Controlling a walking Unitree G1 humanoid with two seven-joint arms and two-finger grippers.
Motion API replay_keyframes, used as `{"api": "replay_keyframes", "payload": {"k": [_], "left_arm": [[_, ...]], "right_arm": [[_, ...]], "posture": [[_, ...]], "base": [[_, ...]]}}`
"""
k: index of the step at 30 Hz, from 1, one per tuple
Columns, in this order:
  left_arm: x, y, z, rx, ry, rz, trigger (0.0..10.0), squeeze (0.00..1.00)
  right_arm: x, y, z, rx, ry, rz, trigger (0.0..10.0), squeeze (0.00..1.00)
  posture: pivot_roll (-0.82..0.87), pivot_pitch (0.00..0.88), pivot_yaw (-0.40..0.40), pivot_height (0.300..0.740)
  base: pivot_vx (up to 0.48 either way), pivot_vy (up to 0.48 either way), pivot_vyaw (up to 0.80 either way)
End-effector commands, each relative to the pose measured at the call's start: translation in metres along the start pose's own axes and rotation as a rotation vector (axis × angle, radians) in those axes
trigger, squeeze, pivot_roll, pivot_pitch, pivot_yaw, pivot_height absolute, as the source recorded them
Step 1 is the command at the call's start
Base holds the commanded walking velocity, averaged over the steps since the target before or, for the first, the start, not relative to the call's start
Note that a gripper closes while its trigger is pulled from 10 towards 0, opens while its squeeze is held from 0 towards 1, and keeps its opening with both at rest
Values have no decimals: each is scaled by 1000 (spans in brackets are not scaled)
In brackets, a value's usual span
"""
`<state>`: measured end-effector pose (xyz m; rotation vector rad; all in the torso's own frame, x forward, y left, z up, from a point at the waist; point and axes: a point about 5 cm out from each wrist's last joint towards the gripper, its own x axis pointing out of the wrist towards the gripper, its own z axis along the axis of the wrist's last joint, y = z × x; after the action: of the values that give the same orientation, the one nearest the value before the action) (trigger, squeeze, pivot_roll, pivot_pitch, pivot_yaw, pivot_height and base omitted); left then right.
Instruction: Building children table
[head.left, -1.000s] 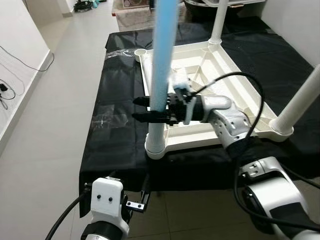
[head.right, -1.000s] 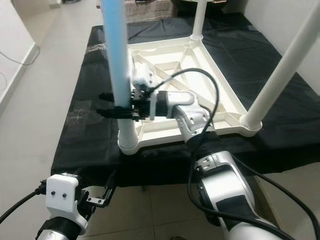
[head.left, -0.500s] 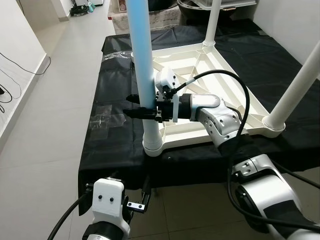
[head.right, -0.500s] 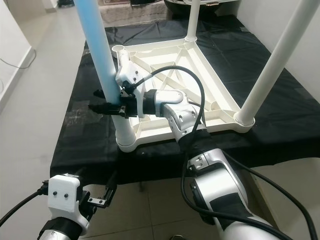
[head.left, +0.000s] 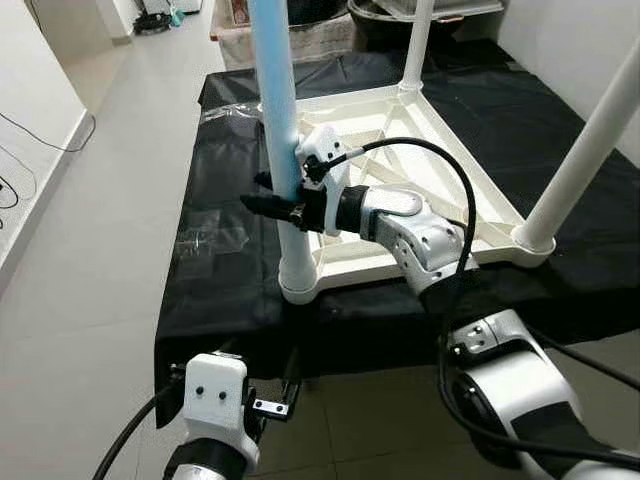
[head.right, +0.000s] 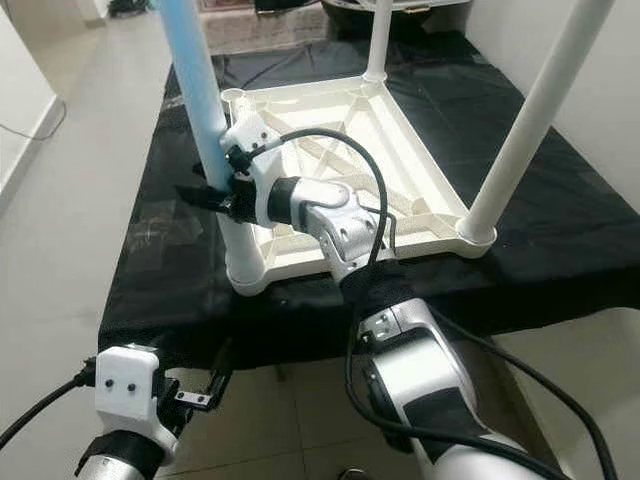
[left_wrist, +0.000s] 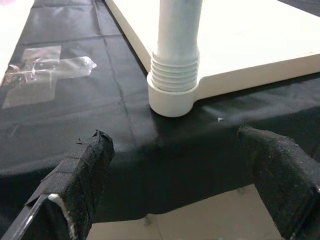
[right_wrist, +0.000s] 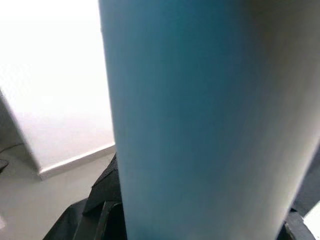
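A: In the left eye view, the right gripper (head.left: 268, 196) is clamped on the blue leg (head.left: 274, 95), centre-left, seated in the near corner socket (head.left: 298, 283) of the upturned white tabletop (head.left: 440, 150). To finish well, the robot should likely turn it straight, without tilting.

B: And the left wrist view?

A: The left gripper (left_wrist: 180, 175), fingers apart, hovers near the ribbed socket on a creased black cloth (left_wrist: 65, 115). The right wrist view shows the smooth, round leg close up.

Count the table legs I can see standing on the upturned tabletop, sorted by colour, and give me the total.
Blue legs: 1, held in the right end effector
White legs: 2, one at the near right corner, one at the far corner
Total: 3 legs on the white tabletop
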<state>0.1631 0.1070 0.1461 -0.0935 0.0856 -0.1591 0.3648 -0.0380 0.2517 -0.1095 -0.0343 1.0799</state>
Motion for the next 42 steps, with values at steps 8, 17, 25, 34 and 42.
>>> {"api": "replay_keyframes", "payload": {"k": [8,17,25,34,42], "left_arm": [[3,9,-2,24,5,23,10000,0],[6,13,0,34,-5,27,10000,0],[8,15,1,41,-11,27,10000,0],[9,14,1,39,-15,25,10000,0],[11,14,1,39,-18,24,10000,0]], "right_arm": [[-14,7,-61,126,158,-110,10000,0],[-14,19,-61,99,136,-122,10000,0],[-11,27,-64,37,168,-254,10000,0],[-9,25,-67,61,208,-404,10000,0],[-10,22,-70,99,245,-684,10000,0]], "posture": [[120,204,19,740],[119,204,19,740],[118,200,19,740],[117,199,19,740],[117,190,15,740]], "base": [[0,0,0],[0,0,0],[0,0,0],[0,0,0],[0,0,0]]}}
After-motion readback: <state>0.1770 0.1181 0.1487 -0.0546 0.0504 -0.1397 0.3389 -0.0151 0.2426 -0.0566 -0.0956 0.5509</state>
